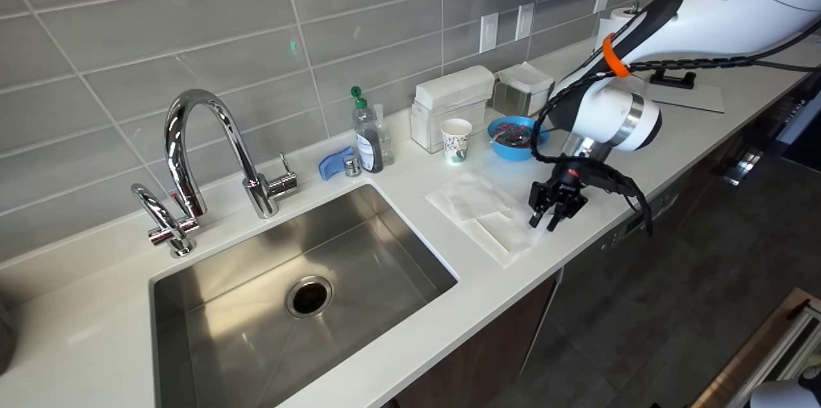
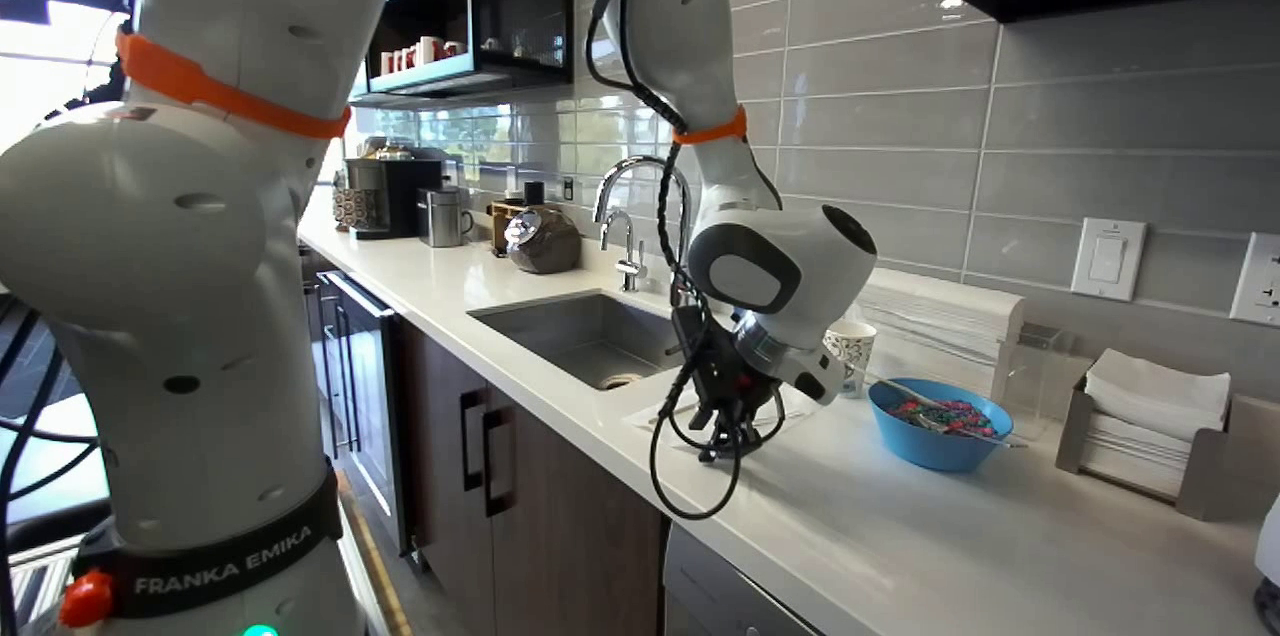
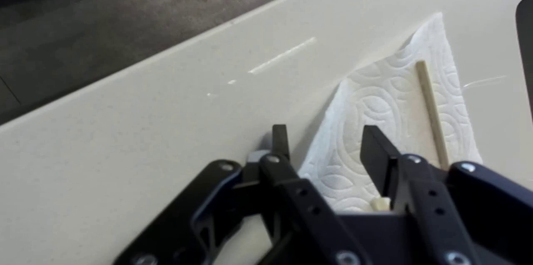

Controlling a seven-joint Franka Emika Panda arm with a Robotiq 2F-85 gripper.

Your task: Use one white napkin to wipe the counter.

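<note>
Lower ctr of wrist view, gripper (image 3: 325, 131) hangs w/ jaws partway apart, nothing held, seemingly astride edge of white napkin (image 3: 391, 104), prob to pinch it off counter (image 3: 145, 148).

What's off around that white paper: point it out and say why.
A thin tan stick lies on the white paper, which looks odd if that paper is for wiping. One edge of the paper also seems lifted off the counter, not lying flat.
</note>
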